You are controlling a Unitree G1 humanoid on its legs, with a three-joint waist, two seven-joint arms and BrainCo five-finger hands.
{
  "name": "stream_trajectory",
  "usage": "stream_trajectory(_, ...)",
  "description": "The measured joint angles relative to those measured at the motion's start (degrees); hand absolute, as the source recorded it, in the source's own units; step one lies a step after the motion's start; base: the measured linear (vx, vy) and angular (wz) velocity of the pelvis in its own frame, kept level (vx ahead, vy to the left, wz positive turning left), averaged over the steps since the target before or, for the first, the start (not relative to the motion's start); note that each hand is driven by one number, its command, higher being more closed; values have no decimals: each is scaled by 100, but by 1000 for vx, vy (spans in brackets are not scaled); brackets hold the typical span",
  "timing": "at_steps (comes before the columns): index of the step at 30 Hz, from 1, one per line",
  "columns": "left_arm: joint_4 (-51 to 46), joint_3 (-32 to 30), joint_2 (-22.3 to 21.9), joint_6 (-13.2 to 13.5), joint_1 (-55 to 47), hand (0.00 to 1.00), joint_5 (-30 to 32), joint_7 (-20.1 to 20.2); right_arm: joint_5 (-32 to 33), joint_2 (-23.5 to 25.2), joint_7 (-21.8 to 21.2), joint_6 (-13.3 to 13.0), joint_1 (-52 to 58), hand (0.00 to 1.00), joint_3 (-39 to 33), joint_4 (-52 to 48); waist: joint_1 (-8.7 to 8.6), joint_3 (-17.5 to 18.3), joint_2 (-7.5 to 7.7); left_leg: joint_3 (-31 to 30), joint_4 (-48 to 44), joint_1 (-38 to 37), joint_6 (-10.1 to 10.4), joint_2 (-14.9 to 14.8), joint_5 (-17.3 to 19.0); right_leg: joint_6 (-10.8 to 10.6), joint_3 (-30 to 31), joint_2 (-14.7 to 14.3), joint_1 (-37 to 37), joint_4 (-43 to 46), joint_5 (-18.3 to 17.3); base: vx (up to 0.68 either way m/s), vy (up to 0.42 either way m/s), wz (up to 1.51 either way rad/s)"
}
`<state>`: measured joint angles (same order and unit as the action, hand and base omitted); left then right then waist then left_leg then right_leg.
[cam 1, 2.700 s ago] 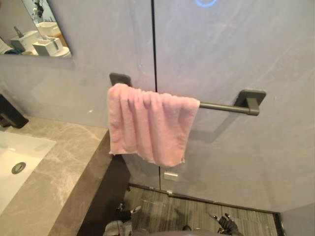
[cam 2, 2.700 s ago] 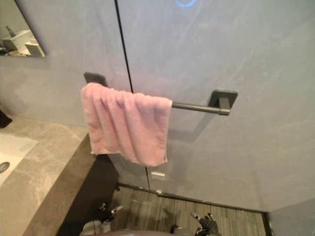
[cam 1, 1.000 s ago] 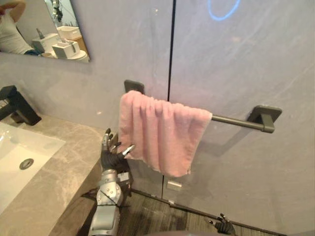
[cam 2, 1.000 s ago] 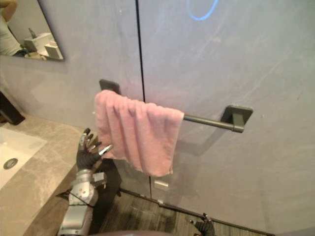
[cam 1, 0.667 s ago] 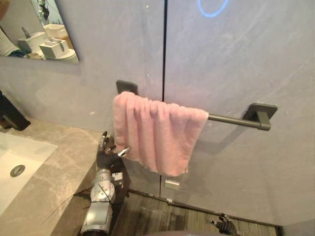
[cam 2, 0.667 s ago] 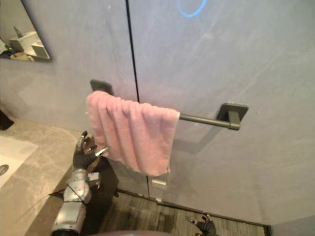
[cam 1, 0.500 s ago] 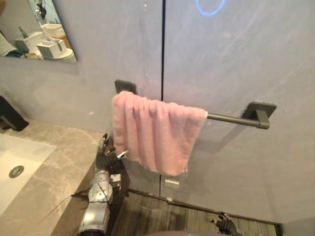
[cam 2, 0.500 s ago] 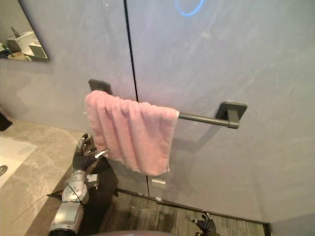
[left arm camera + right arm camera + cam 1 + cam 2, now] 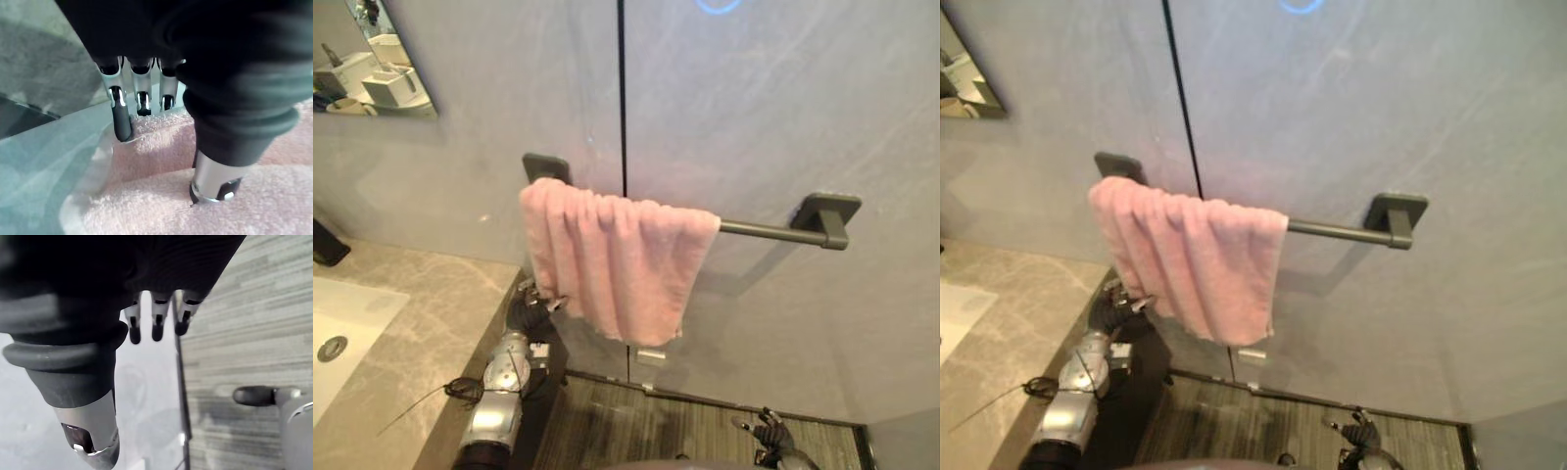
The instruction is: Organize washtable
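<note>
A pink towel (image 9: 617, 259) hangs bunched on the left part of a dark wall rail (image 9: 759, 230). My left hand (image 9: 533, 302) is raised beside the counter's end, at the towel's lower left edge. In the left wrist view its fingers (image 9: 121, 117) stretch straight onto the towel (image 9: 161, 196), and the thumb (image 9: 215, 181) rests on the cloth. My right hand (image 9: 771, 439) hangs low above the floor, fingers relaxed and holding nothing; the right wrist view shows its thumb (image 9: 88, 426).
A grey marble counter (image 9: 421, 323) with a white sink (image 9: 342, 323) and a dark tap (image 9: 325, 245) lies at the left. A mirror (image 9: 372, 59) hangs above it. A small plate (image 9: 648, 357) sits on the wall below the towel. Striped floor (image 9: 685, 431) runs beneath.
My left hand has come up from near the floor and reached the towel's lower left edge. The camera has shifted a little. The right hand stays low.
</note>
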<state>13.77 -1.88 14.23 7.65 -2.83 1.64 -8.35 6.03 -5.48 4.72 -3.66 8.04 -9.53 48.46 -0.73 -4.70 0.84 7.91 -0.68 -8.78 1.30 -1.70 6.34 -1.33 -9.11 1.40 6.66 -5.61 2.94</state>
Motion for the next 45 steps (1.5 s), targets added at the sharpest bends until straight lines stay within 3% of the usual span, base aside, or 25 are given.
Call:
stream_trajectory(7,-5,-101,10,1,21,100,-3,-4,28,-4,7,-151,139,0,12,-2049,-84,-39,13,12,25,3,-1,-1,1,9,140,-21,-88,-4,37,-30,-7,-10)
stream_trajectory(12,-28,-105,13,4,21,100,-2,-34,-125,-60,10,-246,142,0,104,-2814,-149,-57,14,8,22,2,-1,-1,1,8,145,-22,-86,-4,38,-14,-4,0)
stream_trajectory(17,-73,-104,79,10,25,100,-2,-36,-274,-258,-236,-249,295,0,182,-3211,-176,-98,14,9,19,2,-1,-3,1,7,165,-24,-88,-4,42,-37,-10,-2)
stream_trajectory(23,-307,0,79,18,163,100,-3,-28,-265,-718,-527,-244,406,0,754,-3922,-192,-220,0,-14,-40,17,-2,-22,2,22,341,-30,-121,-1,98,-39,-8,-15)
stream_trajectory(29,-321,208,84,36,294,100,-16,78,-137,-1156,-1162,-286,402,0,1548,-4579,-167,-221,0,-16,-75,62,-2,-39,2,44,379,-27,-164,0,124,-49,-10,-3)
stream_trajectory(31,-320,368,91,38,321,100,-97,97,122,-1328,-1529,-417,327,0,1963,-4812,-165,-220,2,-44,-116,105,-2,-39,2,46,374,-26,-177,1,135,-38,-9,2)
stream_trajectory(35,-320,471,139,49,437,100,-102,176,418,-1431,-1869,-481,225,0,2398,-4934,-147,-214,11,-83,-133,103,-2,-33,2,46,350,-25,-156,1,136,-41,-6,4)
stream_trajectory(45,-319,697,232,57,448,100,-104,183,500,-1506,-1713,-523,-97,0,2732,-4990,-152,-203,29,-156,-166,83,-2,-29,2,52,292,-20,-91,0,141,-38,-1,3)
